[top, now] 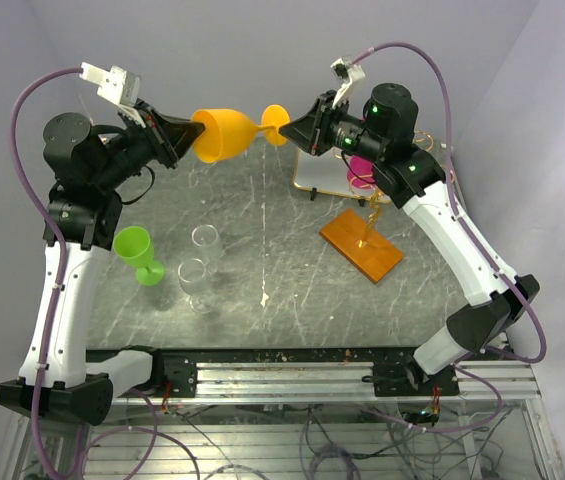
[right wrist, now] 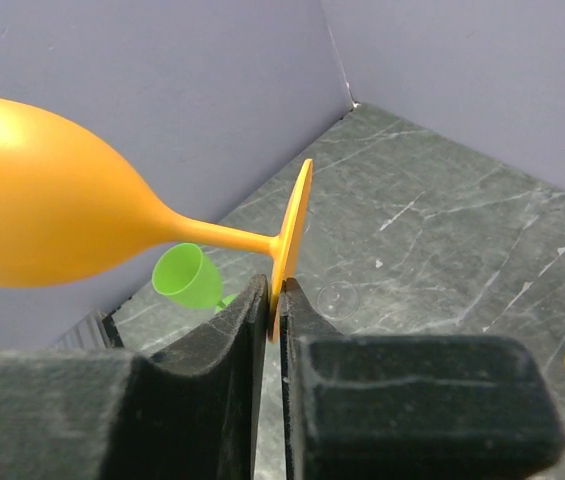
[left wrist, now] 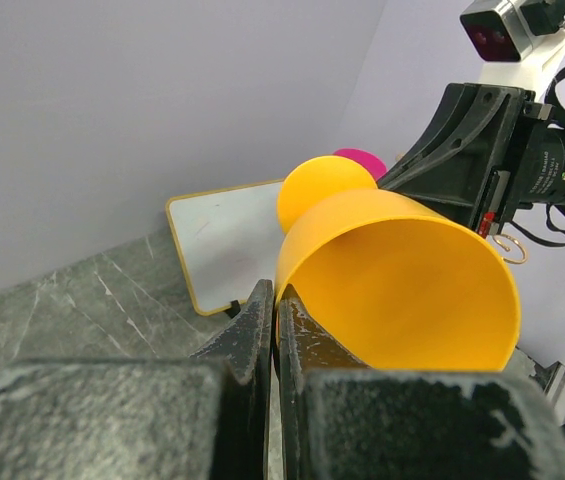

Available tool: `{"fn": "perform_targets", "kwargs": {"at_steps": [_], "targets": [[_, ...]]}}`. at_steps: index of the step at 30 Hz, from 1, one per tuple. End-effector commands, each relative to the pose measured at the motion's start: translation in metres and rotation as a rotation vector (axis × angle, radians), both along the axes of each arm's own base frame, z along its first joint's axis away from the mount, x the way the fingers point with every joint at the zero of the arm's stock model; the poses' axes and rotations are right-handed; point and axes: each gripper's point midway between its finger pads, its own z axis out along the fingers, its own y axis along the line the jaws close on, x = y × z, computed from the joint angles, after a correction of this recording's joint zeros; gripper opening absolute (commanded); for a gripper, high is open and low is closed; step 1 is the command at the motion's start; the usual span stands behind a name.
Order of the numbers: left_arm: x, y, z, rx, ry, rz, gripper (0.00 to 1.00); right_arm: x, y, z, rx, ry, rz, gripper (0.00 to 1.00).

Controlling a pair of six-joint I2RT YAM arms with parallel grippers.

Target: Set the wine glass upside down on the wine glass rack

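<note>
The orange wine glass (top: 224, 133) hangs on its side above the back of the table, spanning both grippers. My left gripper (top: 187, 132) is shut on the rim of its bowl (left wrist: 402, 280), one finger inside and one outside. My right gripper (top: 290, 128) is shut on the edge of its round foot (right wrist: 297, 215), which stands on edge between the pads. The wine glass rack (top: 362, 245), a gold wire stand on an orange-brown wooden base, sits at right of centre, below and to the right of the glass. A gold scroll (left wrist: 507, 248) of it shows in the left wrist view.
A green plastic glass (top: 137, 250) stands at the left, with two clear glasses (top: 205, 240) beside it. A gold-framed mirror-like panel (top: 312, 170) stands at the back right, and a pink glass (top: 360, 172) hangs on the rack. Purple walls close in the back and sides.
</note>
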Motion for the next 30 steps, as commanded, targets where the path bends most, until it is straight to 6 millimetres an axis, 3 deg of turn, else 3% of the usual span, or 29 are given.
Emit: {"fn": "perform_targets", "kwargs": {"at_steps": [1,5,10,20,21,30], "targets": [[-0.011,-0.004,0.017,-0.013,-0.052,-0.032,0.07,0.0,0.0,0.014,0.013,-0.034,-0.008,0.03],[-0.012,-0.004,0.012,-0.009,-0.049,-0.032,0.1,0.004,-0.006,0.017,-0.005,-0.057,-0.048,0.0],[-0.013,-0.002,0.01,0.003,-0.046,-0.018,0.26,0.007,-0.018,0.025,-0.032,-0.103,-0.101,0.0],[-0.008,0.022,-0.002,0.089,-0.058,0.132,0.66,0.013,-0.068,0.035,-0.098,-0.188,-0.241,0.0],[-0.008,0.025,-0.003,0.1,-0.059,0.148,0.69,0.019,-0.084,0.038,-0.108,-0.197,-0.284,0.0],[-0.009,0.041,-0.022,0.198,-0.06,0.226,0.92,0.014,-0.168,0.076,-0.183,-0.346,-0.537,0.0]]}}
